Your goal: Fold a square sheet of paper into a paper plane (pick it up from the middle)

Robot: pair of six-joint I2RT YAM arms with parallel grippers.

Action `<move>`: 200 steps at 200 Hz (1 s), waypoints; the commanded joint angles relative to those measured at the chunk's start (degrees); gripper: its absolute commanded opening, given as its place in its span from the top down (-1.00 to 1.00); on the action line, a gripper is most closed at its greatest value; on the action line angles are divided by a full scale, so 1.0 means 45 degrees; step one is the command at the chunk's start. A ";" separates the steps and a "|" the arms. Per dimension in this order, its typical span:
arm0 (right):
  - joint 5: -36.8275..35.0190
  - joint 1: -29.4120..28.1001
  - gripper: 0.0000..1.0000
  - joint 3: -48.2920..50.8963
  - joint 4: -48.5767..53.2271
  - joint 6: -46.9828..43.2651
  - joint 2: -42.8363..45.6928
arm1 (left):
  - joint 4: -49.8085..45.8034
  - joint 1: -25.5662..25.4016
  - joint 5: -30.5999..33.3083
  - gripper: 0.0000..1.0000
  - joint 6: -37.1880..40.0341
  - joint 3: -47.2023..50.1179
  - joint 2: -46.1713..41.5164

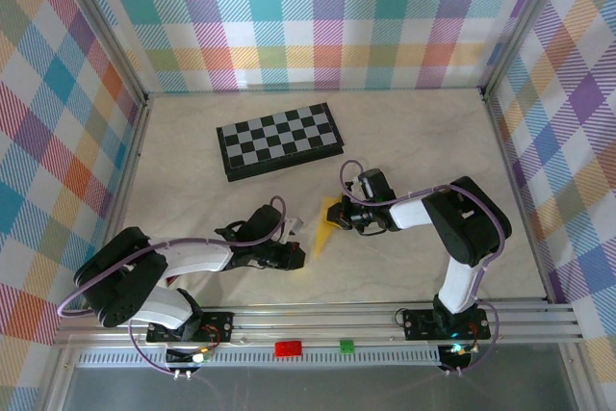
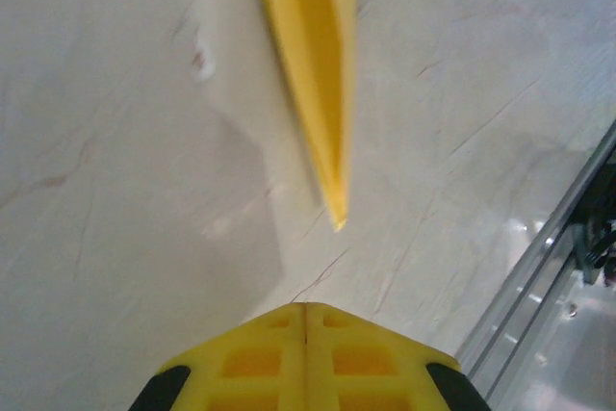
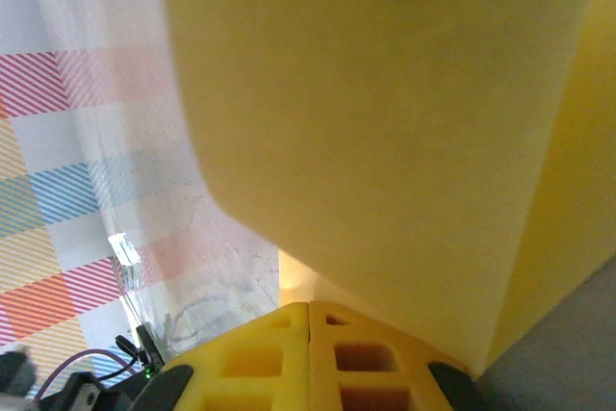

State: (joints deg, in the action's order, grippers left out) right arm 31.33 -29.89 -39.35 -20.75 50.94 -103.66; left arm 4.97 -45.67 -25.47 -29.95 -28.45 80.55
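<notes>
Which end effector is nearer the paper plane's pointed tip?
The left end effector: the tip of the slim yellow paper plane lies before it. The right end effector sits at the wide tail.

my left arm (image 1: 197, 257) and right arm (image 1: 416, 211) are white shells and black joints, trailing lilac cables (image 1: 252, 228). my finger pads (image 2: 252, 361) are yellow with square pockets.

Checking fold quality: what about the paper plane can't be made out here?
Top external: paper plane too small for creases; right gripper hides part of its wide end.
Left wrist: the plane's wide end is blurred and cut off by the top edge.
Right wrist: paper too close, blurred; whether the gripper clamps it is unclear.
</notes>
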 commanded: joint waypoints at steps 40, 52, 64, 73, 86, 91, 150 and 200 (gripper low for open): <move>-0.1261 0.0080 0.91 0.0407 0.1282 0.0174 -0.0450 | 0.1194 -0.0053 0.0134 0.98 0.0182 -0.2936 0.2906; -0.1168 0.0082 0.91 0.0425 0.1195 0.0223 -0.0499 | 0.1096 -0.0035 0.0358 0.97 0.0325 -0.3385 0.3536; -0.1101 0.0080 0.91 0.0455 0.1032 0.0294 -0.0539 | 0.1035 -0.0046 0.0640 0.97 0.0434 -0.3707 0.4114; -0.1012 0.0080 0.91 0.0493 0.0880 0.0355 -0.0559 | 0.0978 -0.0030 0.0798 0.97 0.0426 -0.3813 0.4475; -0.0928 0.0084 0.91 0.0503 0.0789 0.0389 -0.0492 | 0.0864 -0.0042 0.1054 0.97 0.0377 -0.3664 0.4760; -0.0918 0.0080 0.91 0.0529 0.0806 0.0399 -0.0464 | 0.0947 -0.0054 0.1088 0.98 0.0307 -0.3488 0.4807; -0.0880 0.0080 0.86 0.0007 0.1382 -0.0109 0.0437 | 0.1740 -0.0037 0.0694 1.00 -0.0227 -0.0650 0.4217; -0.1105 0.0075 0.82 -0.0765 0.1947 -0.0774 0.0338 | 0.1802 -0.0043 0.0140 1.00 0.0075 -0.0119 0.4117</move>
State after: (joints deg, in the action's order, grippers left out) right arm 28.99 -29.98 -40.91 -14.52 50.02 -101.78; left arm 24.03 -45.60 -23.83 -30.20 -32.51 96.47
